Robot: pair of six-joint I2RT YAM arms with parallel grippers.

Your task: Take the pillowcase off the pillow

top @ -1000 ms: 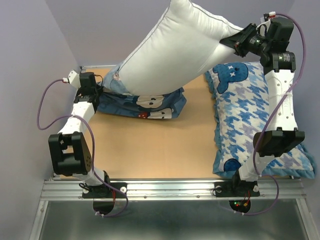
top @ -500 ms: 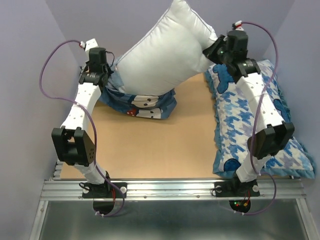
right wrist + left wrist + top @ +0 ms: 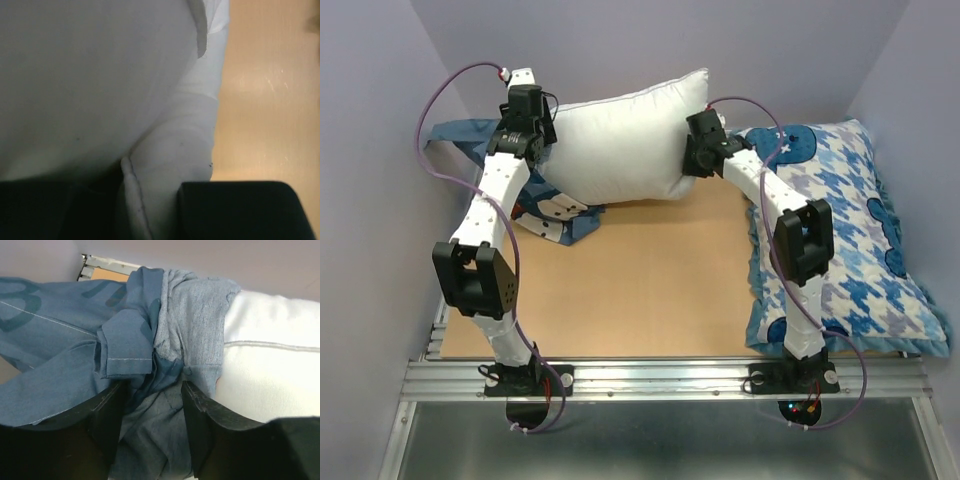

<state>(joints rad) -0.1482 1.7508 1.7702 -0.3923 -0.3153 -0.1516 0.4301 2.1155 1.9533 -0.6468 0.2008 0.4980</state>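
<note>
The plump white pillow [image 3: 620,140] lies on its long side at the back of the table, almost bare. The dark blue pillowcase [image 3: 558,212] trails off its left end, partly draped toward the left wall and partly heaped on the table with mouse faces showing. My left gripper [image 3: 535,135] is at the pillow's left end. In the left wrist view its jaws stand apart, with bunched pillowcase [image 3: 55,365] lying loosely between them [image 3: 152,390] and the pillow [image 3: 270,375] to their right. My right gripper [image 3: 692,160] is shut on the pillow's right end, pinching the seamed edge [image 3: 140,200].
A blue-and-white houndstooth pillow [image 3: 850,220] with blue bear shapes lies along the right side under the right arm. Bare wooden tabletop [image 3: 640,290] spreads in front of the white pillow. Lilac walls close in on the left, back and right.
The pillow came down from a raised tilt to lie low at the back. The right arm swung left and down with it. The left arm rose backward and its jaws parted.
</note>
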